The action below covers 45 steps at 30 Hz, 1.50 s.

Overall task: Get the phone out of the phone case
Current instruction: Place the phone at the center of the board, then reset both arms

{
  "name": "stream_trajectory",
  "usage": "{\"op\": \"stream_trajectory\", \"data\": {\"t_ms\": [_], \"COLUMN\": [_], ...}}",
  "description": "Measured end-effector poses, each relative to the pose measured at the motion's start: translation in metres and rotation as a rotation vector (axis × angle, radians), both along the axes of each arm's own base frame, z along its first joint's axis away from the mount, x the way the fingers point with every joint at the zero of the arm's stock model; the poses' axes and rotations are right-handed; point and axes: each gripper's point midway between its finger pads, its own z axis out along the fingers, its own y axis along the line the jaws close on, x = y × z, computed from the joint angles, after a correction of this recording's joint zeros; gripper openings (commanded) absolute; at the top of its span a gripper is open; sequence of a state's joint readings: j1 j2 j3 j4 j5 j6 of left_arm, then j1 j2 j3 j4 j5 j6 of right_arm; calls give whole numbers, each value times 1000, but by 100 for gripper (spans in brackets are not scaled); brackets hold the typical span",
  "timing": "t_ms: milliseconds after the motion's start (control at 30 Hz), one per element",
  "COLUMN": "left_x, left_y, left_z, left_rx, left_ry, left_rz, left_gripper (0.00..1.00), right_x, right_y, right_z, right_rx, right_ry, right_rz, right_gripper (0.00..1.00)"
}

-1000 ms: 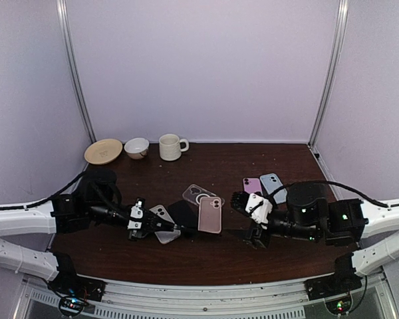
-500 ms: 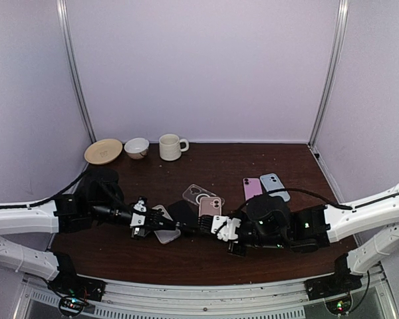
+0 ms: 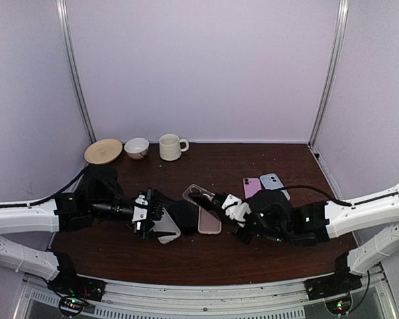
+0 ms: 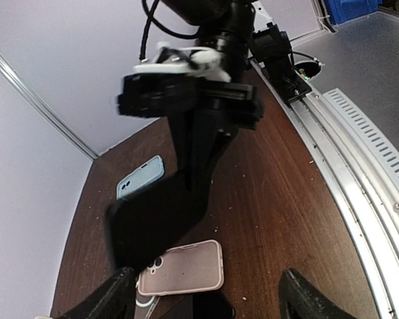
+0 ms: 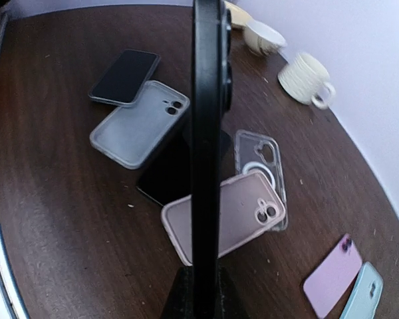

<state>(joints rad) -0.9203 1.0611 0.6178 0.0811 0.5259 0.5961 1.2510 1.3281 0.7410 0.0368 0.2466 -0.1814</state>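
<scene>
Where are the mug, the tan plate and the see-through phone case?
mug [image 3: 170, 147], overhead view, its body.
tan plate [image 3: 103, 151], overhead view, its bare middle.
see-through phone case [image 5: 251, 146], right wrist view, its clear back above the ring.

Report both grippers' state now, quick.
Left gripper: open, gripping nothing.
Right gripper: shut on the black phone case, held edge-up above the table.

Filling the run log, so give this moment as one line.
left fingers: open | right fingers: shut on black phone | phone: held above table
</scene>
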Motion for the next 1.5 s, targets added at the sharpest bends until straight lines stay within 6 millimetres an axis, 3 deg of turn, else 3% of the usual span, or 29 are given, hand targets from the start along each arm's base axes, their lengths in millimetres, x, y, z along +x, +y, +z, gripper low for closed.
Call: {"op": "stream_trajectory", "data": {"t_ms": [133,267,367,567,667,800,933,1100,1333,1500], "left_x": [9,20,29,40,43,47,54,72,103,116], "left_y": [-1,0,1,3,4,6,8,17,39,53], "left_z": [1,-1,-4,-5,-5,-5,-2,3,25,43], "left_rx": [8,22,38,52,56,58,54,46,-1,-45], "left_ry": [-13,-27,-37,-52,-58,-67,-79,-104,-163,-200], "left_rz": [40,95,142,200,218,243,275,357,505,578], "left_gripper": [83,84,85,85,85,87,89,89,90,90], "right_x": [47,66,73,88,88,88,89,107,142,151], "right_y": [-43,-73,-79,-68,-67,-69,-81,-100,-122,-132], "right_z": [-6,-24,-40,-75,-95,-101,-103,-79,1,37], "right_rx": [99,151,155,136,106,106,88,68,127,154], "right_ry": [157,304,424,684,797,864,886,814,538,390], "right_rz": [-283,-475,-573,-724,-776,-810,-842,-863,-838,-808], "right_gripper": [0,0,0,2,31,77,88,98,99,100]}}
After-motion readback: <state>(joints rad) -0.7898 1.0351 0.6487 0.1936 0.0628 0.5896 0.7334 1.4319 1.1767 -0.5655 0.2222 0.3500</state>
